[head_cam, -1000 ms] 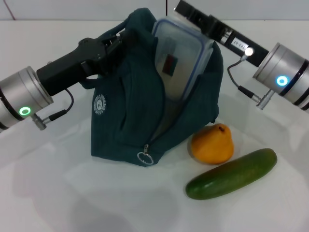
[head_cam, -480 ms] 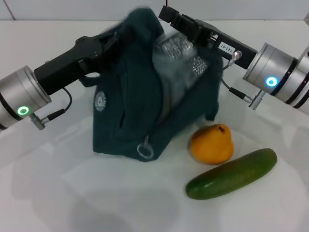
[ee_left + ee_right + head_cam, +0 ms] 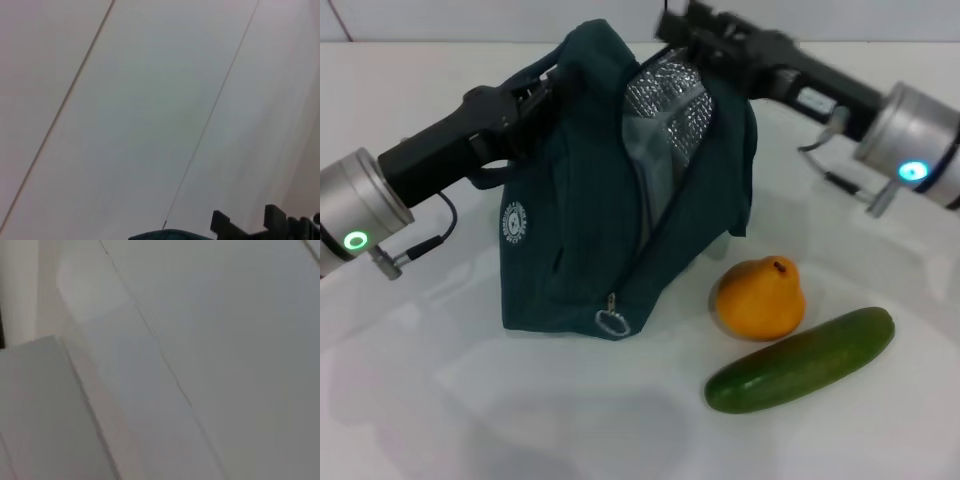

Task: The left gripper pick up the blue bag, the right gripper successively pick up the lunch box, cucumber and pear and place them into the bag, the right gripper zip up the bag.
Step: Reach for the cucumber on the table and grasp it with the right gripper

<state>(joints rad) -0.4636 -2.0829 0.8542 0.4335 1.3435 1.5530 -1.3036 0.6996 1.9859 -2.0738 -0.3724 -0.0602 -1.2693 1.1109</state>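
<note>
the lunch box, which stood half out of the blue bag (image 3: 590, 200) a second ago, has dropped down inside (part of it still shows in the mouth, below the silver lining). the right gripper (image 3: 685, 25) has pulled back to the bag's top rim; whether its fingers are open i cannot tell. the left gripper (image 3: 545, 90) still pinches the bag's top edge. pear (image 3: 758, 297) and cucumber (image 3: 802, 360) wait on the tabletop (image 3: 470, 400), so the cucumber looks next.

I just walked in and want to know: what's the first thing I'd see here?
A big blue bag stands open in the middle of the table, with shiny silver lining showing inside. The left gripper holds its top, and the right gripper is at the bag's opening. Beside the bag lie an orange pear and a green cucumber.
</note>
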